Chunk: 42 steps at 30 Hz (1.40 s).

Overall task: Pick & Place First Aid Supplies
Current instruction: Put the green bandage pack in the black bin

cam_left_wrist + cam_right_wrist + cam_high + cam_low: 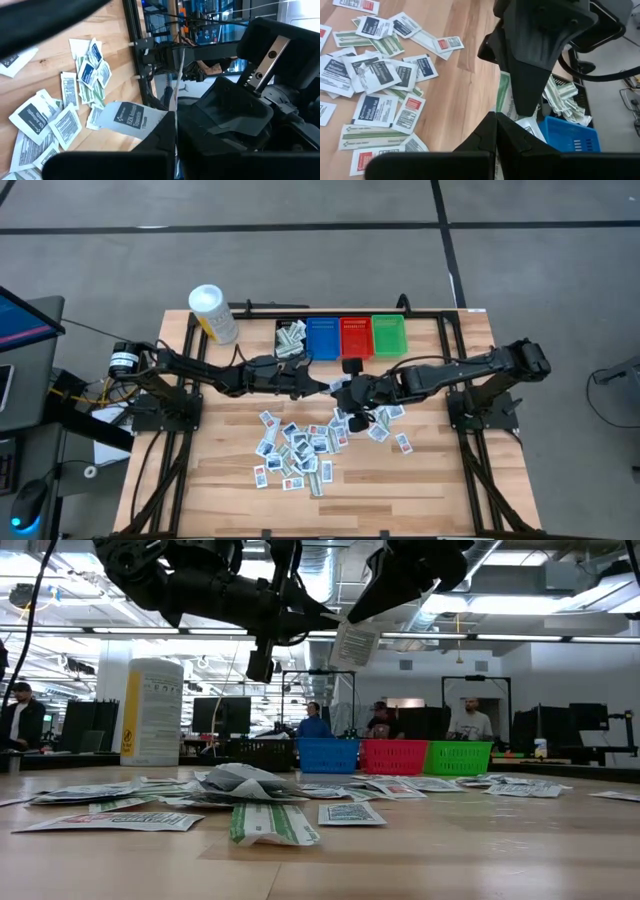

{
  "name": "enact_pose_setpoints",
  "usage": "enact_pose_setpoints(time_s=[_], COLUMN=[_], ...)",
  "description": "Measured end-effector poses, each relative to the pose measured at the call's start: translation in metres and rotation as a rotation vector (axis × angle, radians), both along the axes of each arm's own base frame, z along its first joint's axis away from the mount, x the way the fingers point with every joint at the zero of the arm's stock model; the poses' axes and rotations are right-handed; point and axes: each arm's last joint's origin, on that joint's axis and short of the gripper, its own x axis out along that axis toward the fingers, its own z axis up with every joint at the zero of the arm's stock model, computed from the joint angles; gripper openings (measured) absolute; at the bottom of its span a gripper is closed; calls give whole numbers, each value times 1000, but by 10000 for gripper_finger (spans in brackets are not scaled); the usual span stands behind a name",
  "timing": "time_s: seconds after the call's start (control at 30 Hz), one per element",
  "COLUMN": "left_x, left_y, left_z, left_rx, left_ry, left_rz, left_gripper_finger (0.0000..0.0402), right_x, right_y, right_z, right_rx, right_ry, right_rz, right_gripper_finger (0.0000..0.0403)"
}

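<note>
Wooden table (430, 490) carries scattered packets (295, 455); both grippers (left (325, 385), right (340, 388)) pinch one raised packet (352, 643), its markings reading "BZK Antiseptic Towelette".

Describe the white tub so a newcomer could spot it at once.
Start at the wooden table and go to its far edge, where a row of small bins stands. At the row's left end, past the black bin, lies the white tub. It alone is round and tall, with a yellow label.
</note>
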Motion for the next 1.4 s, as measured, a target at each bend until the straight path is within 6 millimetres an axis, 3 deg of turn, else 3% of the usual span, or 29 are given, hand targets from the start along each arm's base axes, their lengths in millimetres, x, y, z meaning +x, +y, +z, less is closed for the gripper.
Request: enact_pose_setpoints(time_s=[0.27, 0.53, 0.7, 0.87, 1.2, 1.4], left_x=[0, -1, -6, -27, -93, -102], left_y=[3, 17, 41, 73, 111, 132], left_z=[0, 0, 3, 17, 26, 15], left_rx=[43, 101, 229, 368, 533, 510], left_ry=[-1, -3, 0, 77, 521, 604], left_rz=[-7, 9, 48, 131, 320, 336], left_gripper_finger=[4, 4, 3, 3, 3, 5], right_x=[-1, -9, -15, -18, -20, -20], right_y=[1, 0, -2, -5, -18, -25], right_z=[-1, -9, -14, -24, -47, -53], right_rx=[-2, 18, 70, 127, 229, 261], right_ry=[18, 119, 182, 213, 186, 162], right_rz=[4, -33, -111, -130, -171, -194], right_gripper_finger=[12, 121, 178, 201, 209, 204])
